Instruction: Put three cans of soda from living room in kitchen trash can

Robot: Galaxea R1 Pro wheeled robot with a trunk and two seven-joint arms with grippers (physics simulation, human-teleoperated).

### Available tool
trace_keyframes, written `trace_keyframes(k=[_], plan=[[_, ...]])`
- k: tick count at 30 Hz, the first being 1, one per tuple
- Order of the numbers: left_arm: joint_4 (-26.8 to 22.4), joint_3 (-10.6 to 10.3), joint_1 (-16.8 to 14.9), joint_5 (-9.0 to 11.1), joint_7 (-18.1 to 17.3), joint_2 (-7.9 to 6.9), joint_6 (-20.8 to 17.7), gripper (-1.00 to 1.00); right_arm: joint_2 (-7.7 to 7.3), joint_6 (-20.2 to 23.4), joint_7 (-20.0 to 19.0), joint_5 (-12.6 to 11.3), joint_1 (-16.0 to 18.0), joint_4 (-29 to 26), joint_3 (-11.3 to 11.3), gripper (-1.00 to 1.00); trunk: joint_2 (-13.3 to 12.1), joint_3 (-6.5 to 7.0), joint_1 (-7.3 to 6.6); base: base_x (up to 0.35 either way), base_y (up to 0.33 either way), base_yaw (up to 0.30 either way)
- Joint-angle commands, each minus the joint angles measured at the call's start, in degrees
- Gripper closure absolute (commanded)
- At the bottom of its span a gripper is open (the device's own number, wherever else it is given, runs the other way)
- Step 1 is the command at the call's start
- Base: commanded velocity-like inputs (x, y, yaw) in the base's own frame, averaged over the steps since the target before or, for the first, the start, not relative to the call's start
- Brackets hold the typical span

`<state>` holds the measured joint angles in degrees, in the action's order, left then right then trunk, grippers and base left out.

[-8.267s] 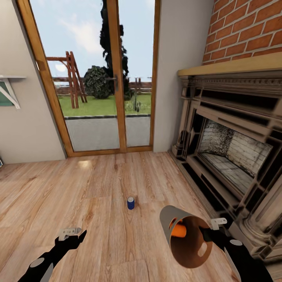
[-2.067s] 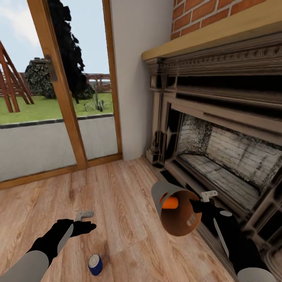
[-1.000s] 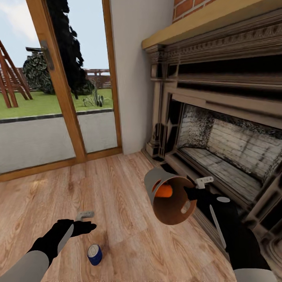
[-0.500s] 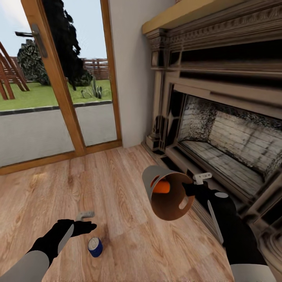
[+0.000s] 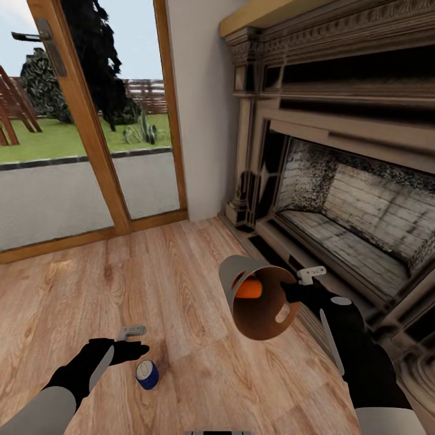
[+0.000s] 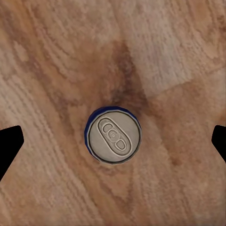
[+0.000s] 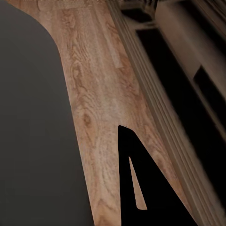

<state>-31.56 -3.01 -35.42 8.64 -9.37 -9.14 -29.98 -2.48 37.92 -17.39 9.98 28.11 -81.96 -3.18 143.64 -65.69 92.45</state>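
step: grab blue can | my left gripper wide open above it, empty | lower straight, centred, close gently | right gripper clamps trash can

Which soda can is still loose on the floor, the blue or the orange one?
The blue can, standing upright on the wood floor just beside the left tool. The orange can is already inside the trash can that the right tool holds.

Blue can: silver top with pull tab, no lettering legible.
Bin: no label or marking.
Fireplace: carved ornament only, no readable text.
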Motion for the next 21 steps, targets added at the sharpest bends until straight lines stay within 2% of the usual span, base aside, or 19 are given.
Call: trace_keyframes(k=[1,7,14,21], plan=[[0.0,0.0,0.0,0.0,0.0,0.0,0.0,-1.0,0.01,0.1,0.0,-0.6,0.0,0.0,0.0,1.0,0.0,0.01,-0.01,0.0,0.0,0.0],[0.0,0.0,0.0,0.1,0.0,0.0,0.0,-1.0,0.0,0.1,0.0,-0.5,0.0,0.0,0.1,1.0,0.0,0.01,-0.01,0.005,0.0,0.0],[0.0,0.0,0.0,0.0,-0.2,-0.01,1.4,-1.0,-0.05,0.0,0.0,-0.4,0.0,0.0,0.1,1.0,0.0,0.01,-0.01,0.127,0.0,0.0],[0.0,-0.1,0.0,0.1,-0.1,0.0,1.7,-1.0,-0.03,0.0,0.0,-0.3,0.0,0.0,0.1,1.0,0.0,0.01,-0.01,0.029,0.0,0.0]])
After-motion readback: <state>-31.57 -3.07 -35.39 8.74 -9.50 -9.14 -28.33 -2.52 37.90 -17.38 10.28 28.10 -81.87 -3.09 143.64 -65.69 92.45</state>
